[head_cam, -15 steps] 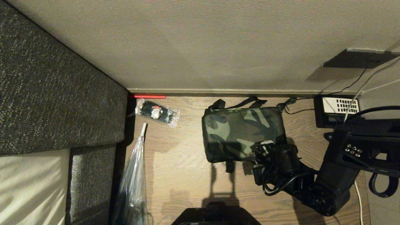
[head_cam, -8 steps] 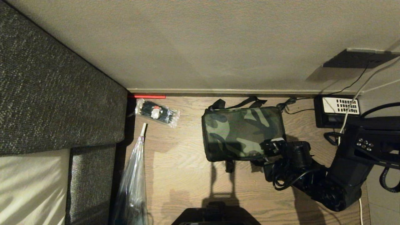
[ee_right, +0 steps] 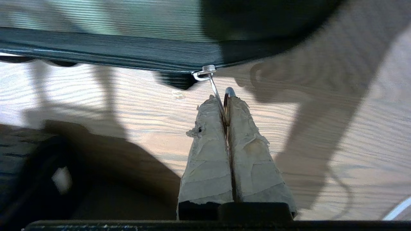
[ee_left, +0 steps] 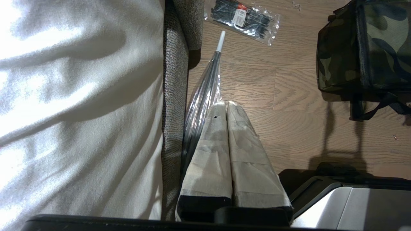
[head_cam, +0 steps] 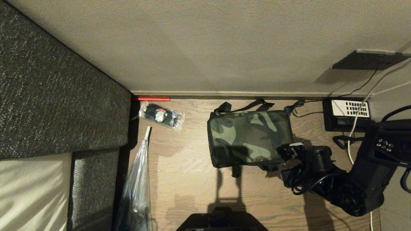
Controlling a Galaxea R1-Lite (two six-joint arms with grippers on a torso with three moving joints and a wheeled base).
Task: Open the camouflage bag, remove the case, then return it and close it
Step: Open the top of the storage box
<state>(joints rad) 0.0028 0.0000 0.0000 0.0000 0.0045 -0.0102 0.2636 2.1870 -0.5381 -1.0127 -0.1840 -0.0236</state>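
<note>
1 camouflage bag (head_cam: 249, 138) on the wood floor (head_cam: 192, 179), lid shut, back edge near the wall, straps trailing behind. Case not visible. 1 right gripper (head_cam: 286, 150) at bag's right front corner, taped fingers (ee_right: 208, 141) pinched together on the metal zipper pull (ee_right: 214, 89), which hangs off the bag's dark edge. 1 left gripper (ee_left: 227, 107) hangs above the floor near the sofa, fingers together, nothing in them. 1 packet of cable ties (head_cam: 161, 115) & 1 clear umbrella (head_cam: 138, 179) left of bag, w/ bare floor between. 1 desk phone (head_cam: 348, 114) by the wall, right of bag. Open floor in front of bag, robot base (head_cam: 221, 221) at near edge
</note>
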